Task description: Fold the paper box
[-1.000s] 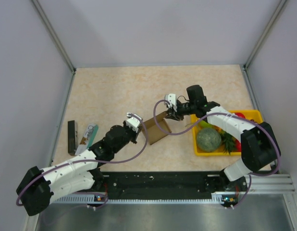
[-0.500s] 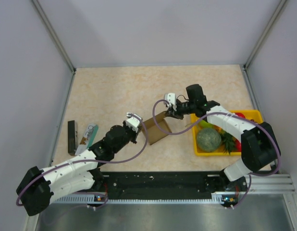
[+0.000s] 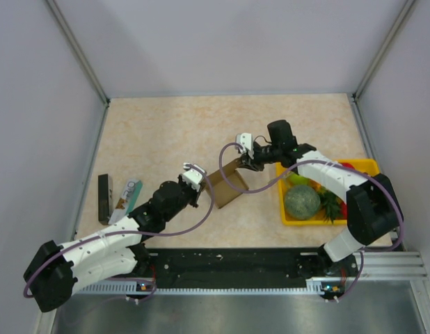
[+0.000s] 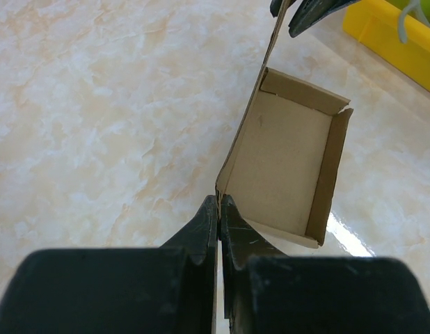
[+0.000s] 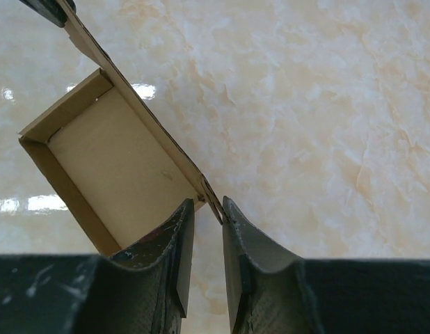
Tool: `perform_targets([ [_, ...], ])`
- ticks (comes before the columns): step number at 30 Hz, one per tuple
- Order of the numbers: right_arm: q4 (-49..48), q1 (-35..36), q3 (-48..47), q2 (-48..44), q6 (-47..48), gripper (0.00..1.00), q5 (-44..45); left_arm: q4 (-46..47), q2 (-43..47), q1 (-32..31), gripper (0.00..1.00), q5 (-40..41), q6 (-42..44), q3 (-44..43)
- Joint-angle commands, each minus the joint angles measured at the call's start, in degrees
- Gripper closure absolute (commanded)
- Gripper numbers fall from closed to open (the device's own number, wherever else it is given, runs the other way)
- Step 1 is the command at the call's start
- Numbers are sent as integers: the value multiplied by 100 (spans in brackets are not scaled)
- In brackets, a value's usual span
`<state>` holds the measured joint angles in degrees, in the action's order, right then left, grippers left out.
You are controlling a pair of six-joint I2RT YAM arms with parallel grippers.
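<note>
Paper box: brown cardboard, on the table about midway between the left and right edges and nearer the near edge than the far one. It lies just left of the yellow tray and does not touch it.

Form: a shallow open tray, base flat on the table, with low walls raised on three sides. The fourth long side carries a taller panel that stands roughly upright.

Left gripper: fingers pressed together, pinching the near end of the tall panel at the box corner. This likely anchors the box so it cannot slide or swing while the other end is worked.

Right gripper: at the panel's opposite end. Its jaws are narrowly parted and straddle the cardboard edge. A gap shows on one side of the card, so this is no firm clamp. It reads as either settling into a grip or guiding the panel.

Judgement: one arm at each end holds the long panel straight, ready to crease it along its base.

Risk: with the right side loose, the panel could slip free or bow.

Elsewhere: a teal-and-white packet and a dark flat bar lie by the left edge, well apart from the work.
</note>
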<state>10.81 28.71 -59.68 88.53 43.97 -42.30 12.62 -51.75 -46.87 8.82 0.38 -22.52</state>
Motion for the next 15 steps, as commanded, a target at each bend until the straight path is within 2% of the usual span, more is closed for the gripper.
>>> perform_targets([
  [1,-132,126,-334,85,121,77,-278,223,50,-15,100,-56,41,-156],
  [11,-246,135,-272,103,112,74,-182,232,77,-15,100,-91,23,-121],
  [14,-246,126,-290,112,104,76,-243,249,86,-15,100,-100,23,-121],
  [15,-246,126,-290,112,86,81,-269,249,77,-6,100,-91,23,-121],
])
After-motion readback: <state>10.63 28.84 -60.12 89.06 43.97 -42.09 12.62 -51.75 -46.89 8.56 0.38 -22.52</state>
